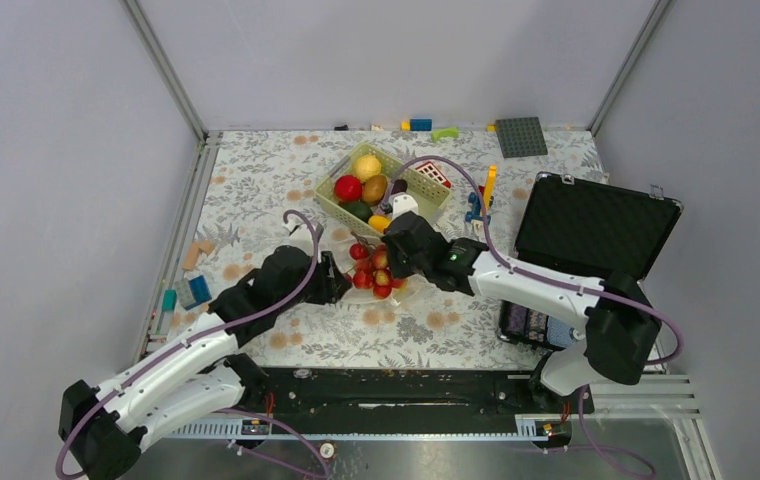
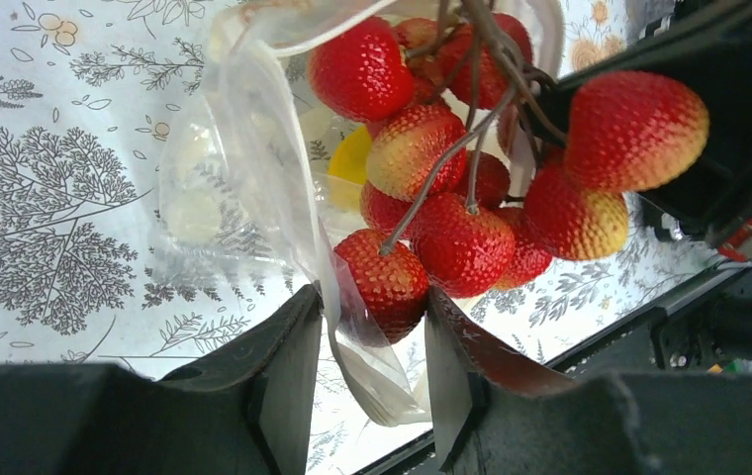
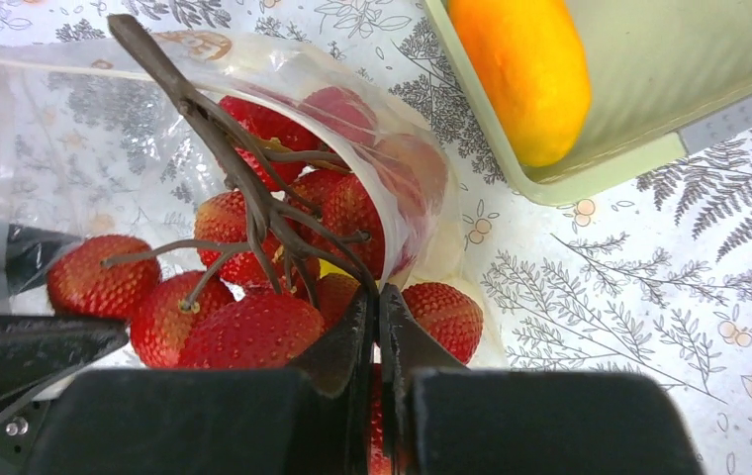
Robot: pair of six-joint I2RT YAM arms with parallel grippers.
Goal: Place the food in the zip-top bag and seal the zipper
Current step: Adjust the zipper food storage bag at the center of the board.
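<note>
You're working on a floral tablecloth (image 1: 256,190) with grey leaf prints, boxed in by plain grey walls (image 1: 56,150). Your right gripper (image 3: 377,317) is clenched on a twig of the toy lychee bunch (image 3: 253,336), which sits half inside the zip-top bag (image 3: 75,139) just ahead of it. Your left gripper (image 2: 372,295) stands partly apart around the bag's edge; I cannot tell whether it pinches.

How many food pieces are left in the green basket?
6 visible: yellow at the far end, red, brown and purple across the middle, dark green and orange at the near end. Others may hide beneath them.
</note>
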